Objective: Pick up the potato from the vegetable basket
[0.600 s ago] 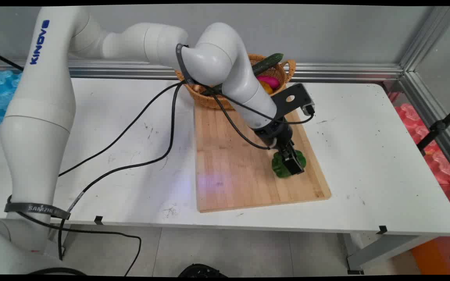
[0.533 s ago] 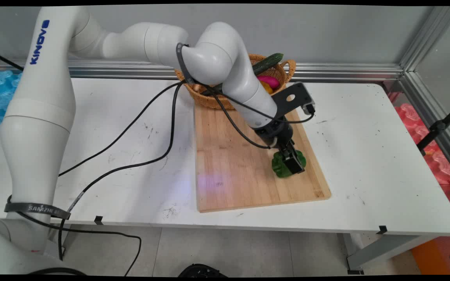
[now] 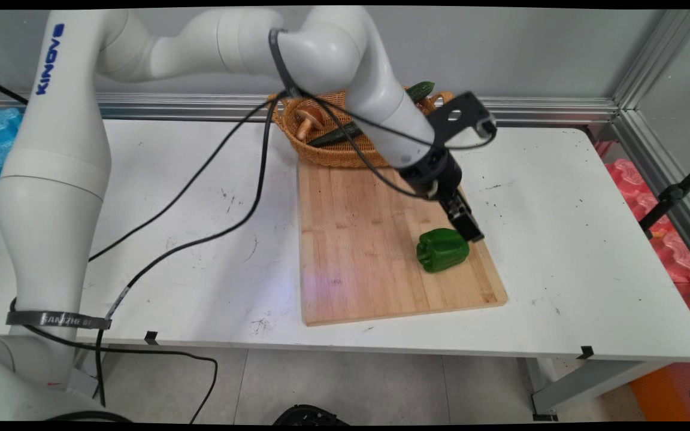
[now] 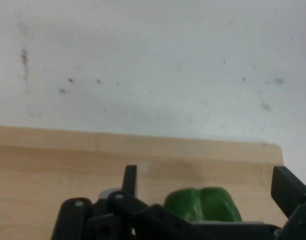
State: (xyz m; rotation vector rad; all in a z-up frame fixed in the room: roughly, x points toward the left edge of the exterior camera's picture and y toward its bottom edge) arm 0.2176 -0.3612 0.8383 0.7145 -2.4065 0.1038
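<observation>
The gripper (image 3: 468,230), spread wide and holding nothing, is hovering just above the green bell pepper (image 3: 442,249) on the cutting board (image 3: 357,239); a clipped pepper could roll off.

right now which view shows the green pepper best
The main view: the whole green pepper shows, lying on the wooden cutting board just below the claw. The hand view shows only its top, with the claw's linkage hiding the rest.

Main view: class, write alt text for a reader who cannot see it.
A green bell pepper lies on a wooden cutting board on a white table, with the black gripper open just above it and apart from it. A wicker basket of vegetables stands at the board's far end.
</observation>
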